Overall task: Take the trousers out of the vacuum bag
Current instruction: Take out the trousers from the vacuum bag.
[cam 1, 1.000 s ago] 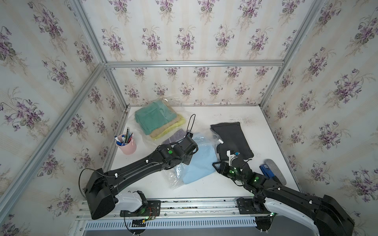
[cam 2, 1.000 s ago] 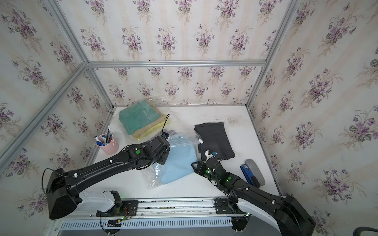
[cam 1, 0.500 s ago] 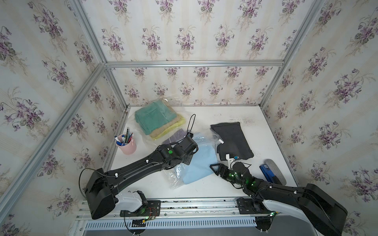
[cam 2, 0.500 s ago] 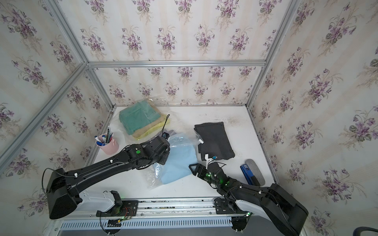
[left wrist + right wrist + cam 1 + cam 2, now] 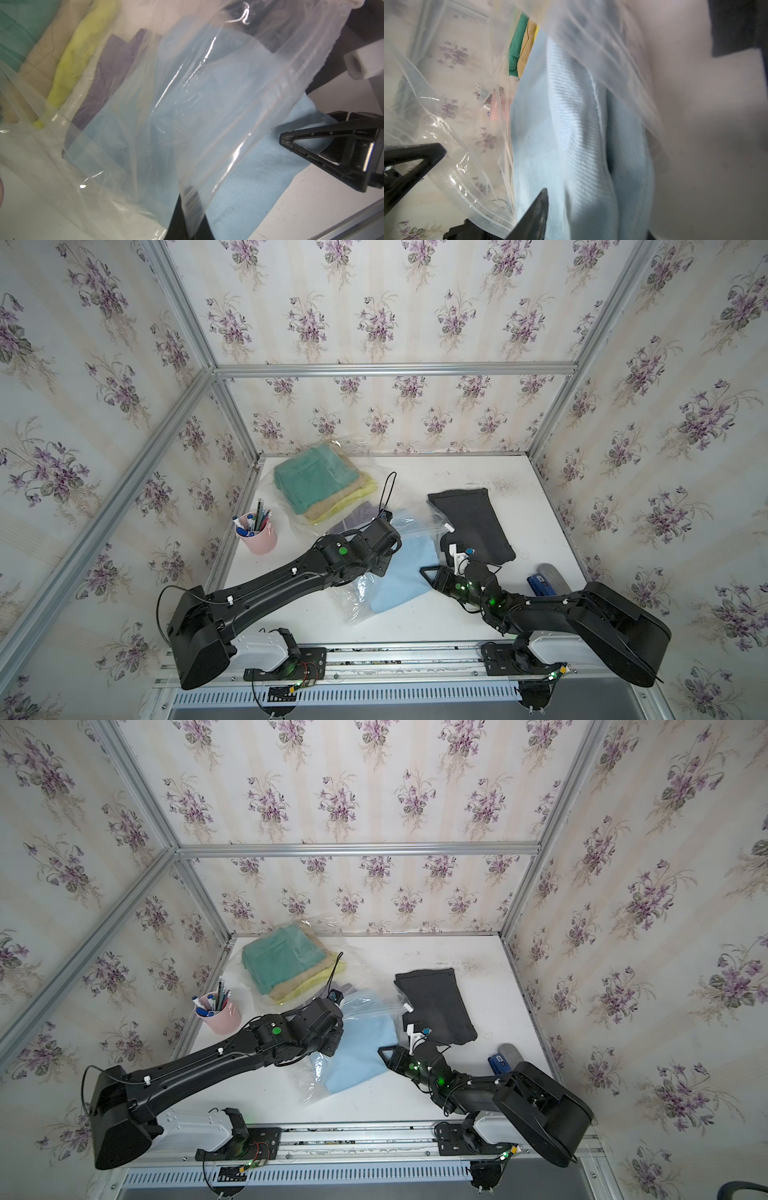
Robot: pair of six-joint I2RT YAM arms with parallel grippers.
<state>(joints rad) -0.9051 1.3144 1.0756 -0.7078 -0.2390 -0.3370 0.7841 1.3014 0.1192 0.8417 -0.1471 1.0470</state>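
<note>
The clear vacuum bag (image 5: 357, 601) (image 5: 316, 1081) lies across the table's left half. A teal, khaki and yellow stack of trousers (image 5: 316, 485) and a purple pair (image 5: 112, 68) are inside it. Light blue trousers (image 5: 407, 576) (image 5: 357, 1052) stick half out of its mouth. Dark grey trousers (image 5: 473, 522) lie outside on the table. My left gripper (image 5: 190, 216) is shut on the bag's zip edge and holds it up. My right gripper (image 5: 428, 572) is at the blue cloth's near edge. One finger (image 5: 538, 209) lies on a fold of it; the cloth hides the other.
A pink cup of pens (image 5: 257, 533) stands by the left wall. A blue object (image 5: 540, 583) and a grey one (image 5: 555, 574) lie near the right wall. A white slider clip (image 5: 448, 526) sits on the bag's edge by the grey trousers.
My right gripper has slid a little left at the light blue pair's edge, and its jaws narrowed a little on the cloth. The left arm has held still.
</note>
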